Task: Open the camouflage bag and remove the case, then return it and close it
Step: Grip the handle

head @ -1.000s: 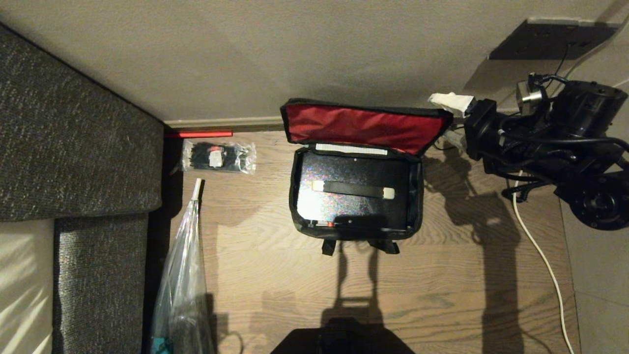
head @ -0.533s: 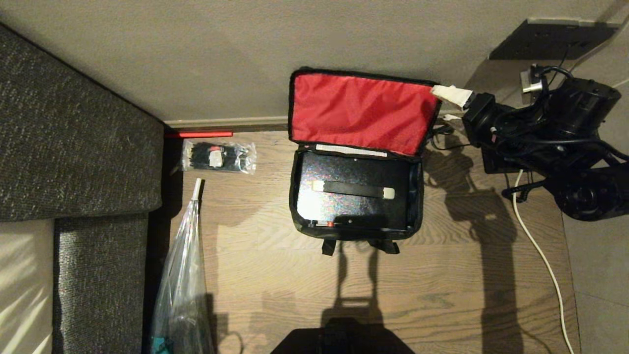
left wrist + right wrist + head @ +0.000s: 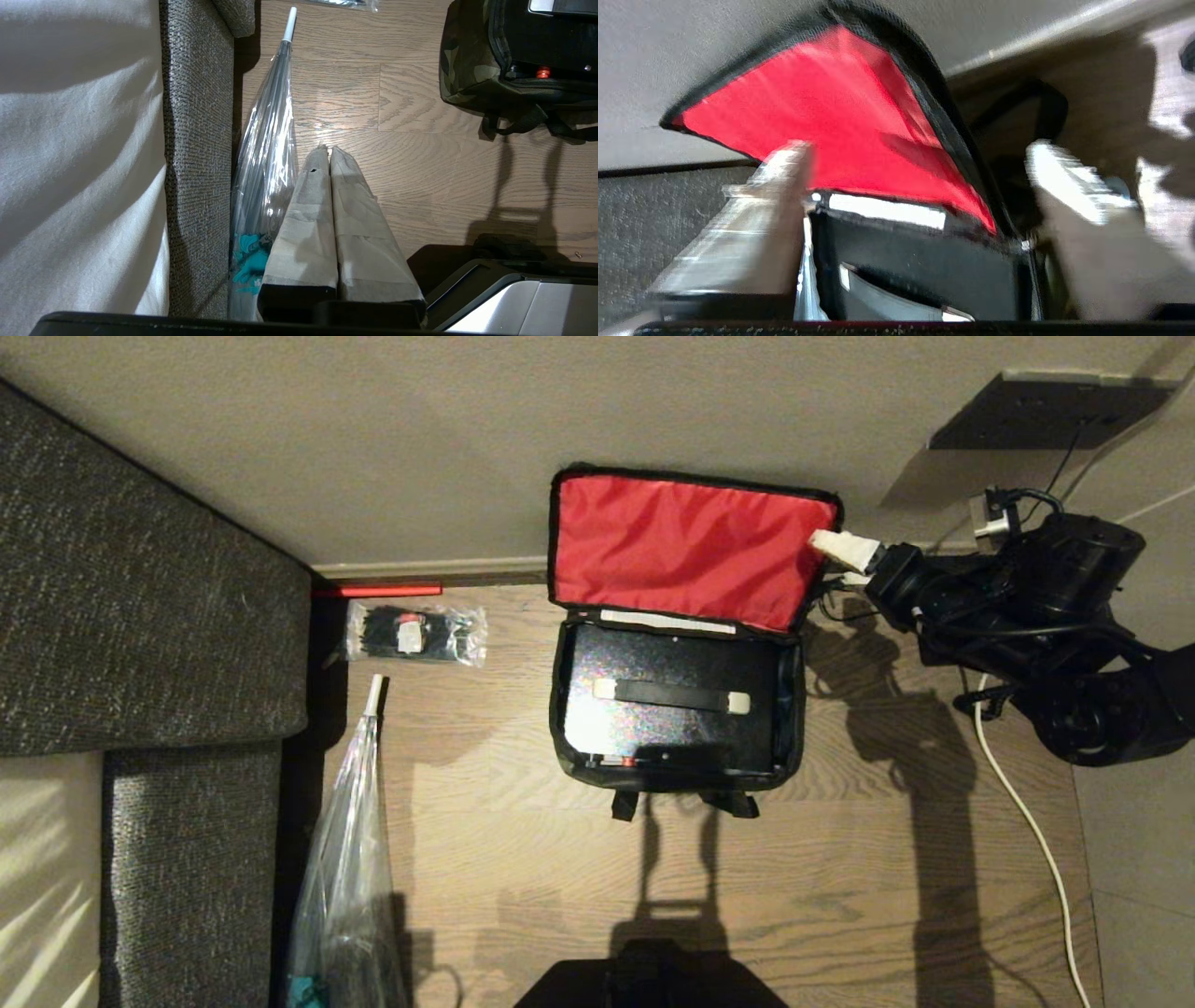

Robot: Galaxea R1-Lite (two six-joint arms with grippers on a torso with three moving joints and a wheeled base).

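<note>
The right end effector hangs with its fingers spread wide at the right edge of the raised red-lined flap, one finger on each side of that edge, pinching nothing. The flap stands up against the far wall. Below it the camouflage bag sits open on the wooden floor, the case lying flat inside. The left end effector hangs near the sofa with fingers pressed together, empty, beside a clear umbrella. A packet of black ties lies left of the bag.
</note>
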